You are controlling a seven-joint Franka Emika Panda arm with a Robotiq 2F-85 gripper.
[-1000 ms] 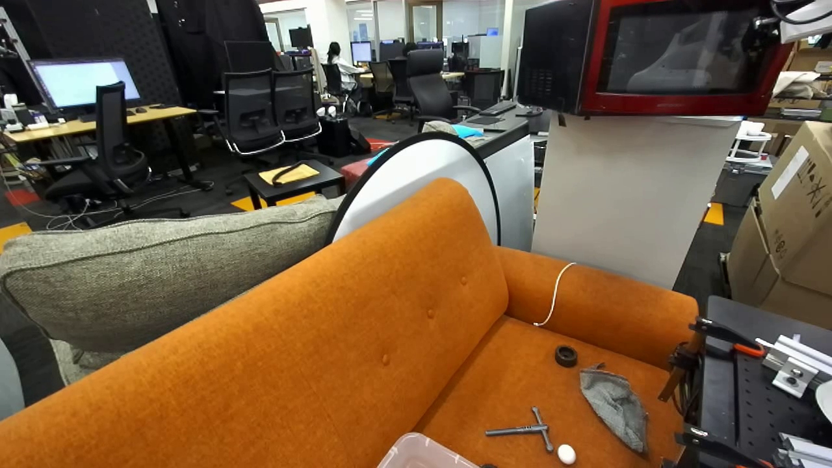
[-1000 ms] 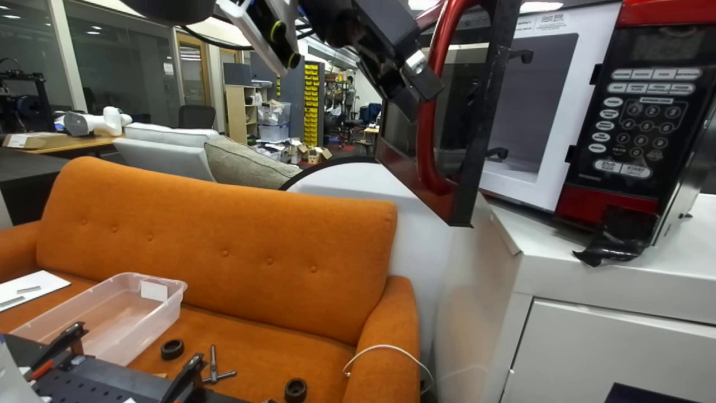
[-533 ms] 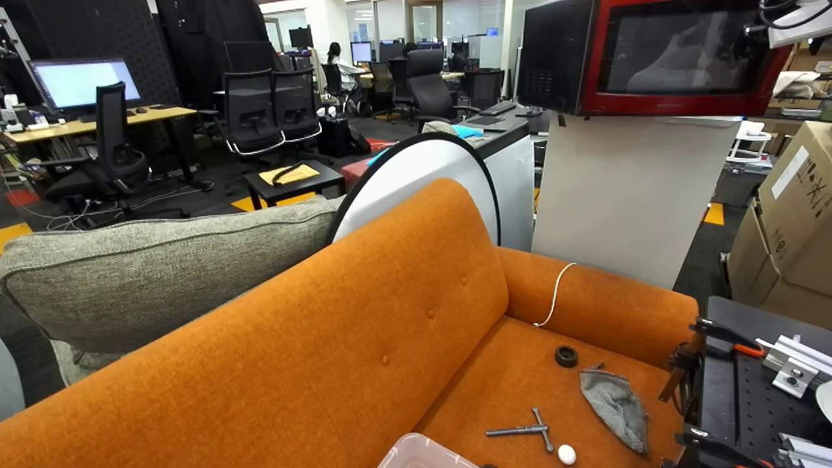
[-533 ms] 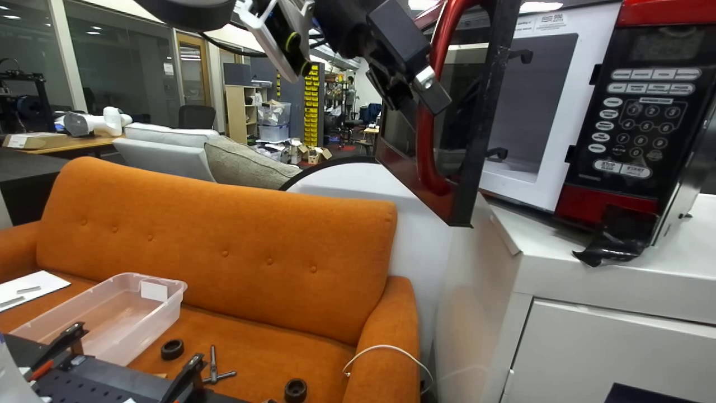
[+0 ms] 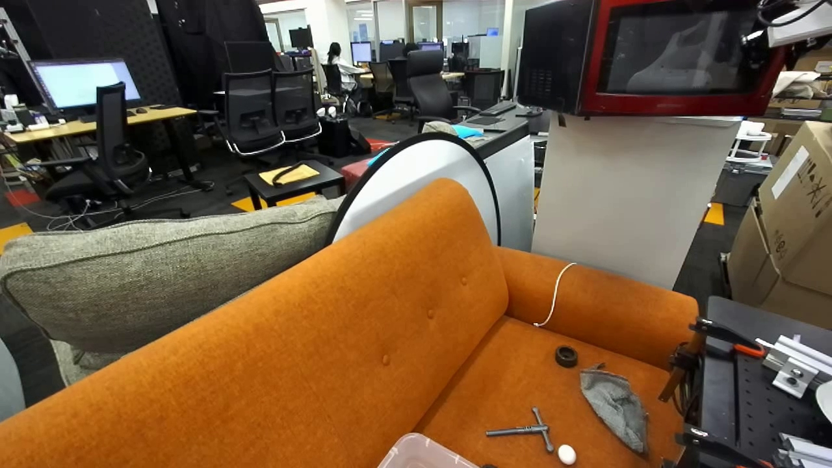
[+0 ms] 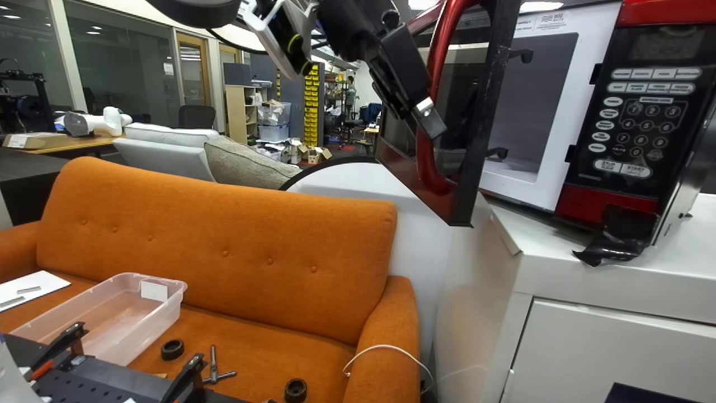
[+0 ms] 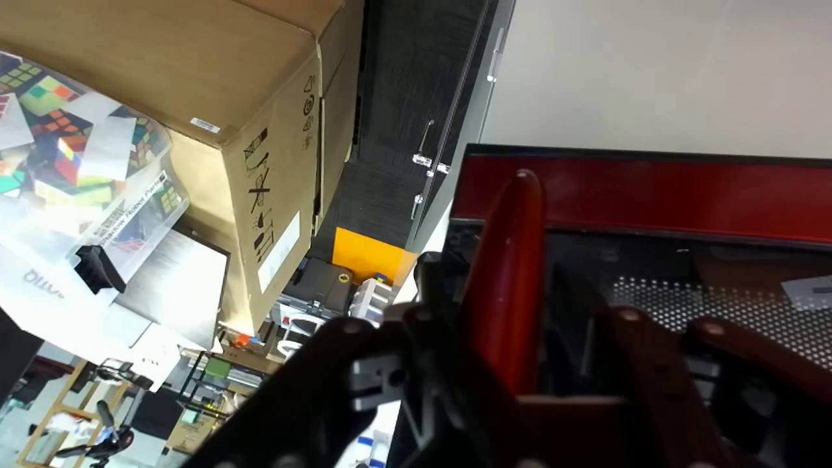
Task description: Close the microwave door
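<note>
The red microwave [image 6: 626, 129] has its white-lined inside showing. The microwave door [image 6: 400, 162] stands open, swung well out from the body. In another exterior view its dark window and red frame [image 5: 676, 104] face the camera. My gripper [image 6: 423, 126] is at the curved red door handle [image 6: 428, 168]. In the wrist view the handle [image 7: 510, 305] runs up between the two dark fingers [image 7: 430, 283] of my gripper [image 7: 495, 268]. The jaws stand fairly narrow, one finger on each side. Too dark to tell is whether both press on it.
The microwave sits on a white pedestal [image 6: 582, 280]. Below and beside it is an orange sofa [image 6: 240, 235] with a clear plastic bin [image 6: 100, 319] and a T-shaped tool [image 5: 523, 430]. Cardboard boxes [image 5: 793, 208] stand beyond the pedestal. A loose black strip [image 6: 615, 246] hangs below the control panel.
The arm has shifted a little toward the handle, and the fingers have drawn closer together around it. The door shows no clear movement.
</note>
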